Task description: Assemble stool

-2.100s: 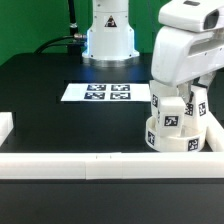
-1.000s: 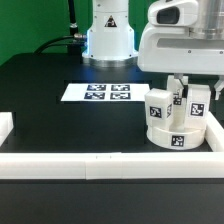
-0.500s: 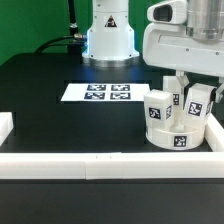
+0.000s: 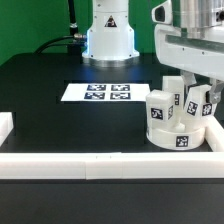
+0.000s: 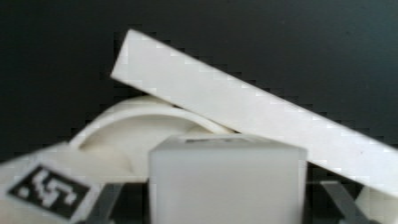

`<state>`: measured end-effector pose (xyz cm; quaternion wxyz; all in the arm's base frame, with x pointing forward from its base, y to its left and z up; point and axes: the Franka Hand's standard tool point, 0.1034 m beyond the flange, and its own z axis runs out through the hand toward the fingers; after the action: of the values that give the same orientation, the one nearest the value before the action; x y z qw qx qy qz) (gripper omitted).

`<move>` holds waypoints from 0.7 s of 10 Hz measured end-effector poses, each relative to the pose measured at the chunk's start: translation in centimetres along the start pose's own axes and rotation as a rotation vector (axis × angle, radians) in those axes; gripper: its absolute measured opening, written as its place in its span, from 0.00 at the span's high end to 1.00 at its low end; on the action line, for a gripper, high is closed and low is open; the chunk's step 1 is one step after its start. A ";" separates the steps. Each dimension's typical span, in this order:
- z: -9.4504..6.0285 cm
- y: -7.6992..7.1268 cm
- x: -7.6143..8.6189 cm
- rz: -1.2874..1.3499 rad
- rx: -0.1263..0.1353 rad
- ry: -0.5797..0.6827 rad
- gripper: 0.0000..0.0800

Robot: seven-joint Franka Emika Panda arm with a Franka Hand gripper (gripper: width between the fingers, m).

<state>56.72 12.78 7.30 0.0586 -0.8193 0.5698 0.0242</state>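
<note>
The round white stool seat [image 4: 176, 137] lies at the exterior view's right, against the front rail. Three white tagged legs stand on it: one on the left [image 4: 160, 109], one on the right [image 4: 199, 104], and a middle one [image 4: 176, 92] behind them. My gripper [image 4: 179, 82] comes down from above onto the right leg. In the wrist view that leg [image 5: 222, 178] fills the gap between my dark fingers [image 5: 118, 202], and my gripper [image 5: 222, 208] is shut on it. The seat [image 5: 151, 125] and another tagged leg [image 5: 50, 186] show behind it.
The marker board [image 4: 97, 92] lies on the black table in front of the arm's base. A long white rail [image 4: 90, 162] runs along the front edge, with a short rail piece [image 4: 5, 126] at the left. The rail also crosses the wrist view [image 5: 231, 95].
The hand has stayed low over the legs, turned about its axis, and shifted slightly toward the exterior view's right. The seat and legs have turned in place.
</note>
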 end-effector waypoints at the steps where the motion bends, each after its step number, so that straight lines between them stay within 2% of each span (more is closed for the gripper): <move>1: 0.0 0.0 0.0 0.055 0.001 0.000 0.58; 4: 0.0 -0.1 -0.1 0.231 0.007 -0.008 0.58; 5: 0.0 -0.2 -0.1 0.364 0.048 -0.022 0.58; 7: 0.1 -0.2 -0.6 0.572 0.090 -0.029 0.58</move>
<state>56.71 13.43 7.24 0.0940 -0.6214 0.7773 0.0263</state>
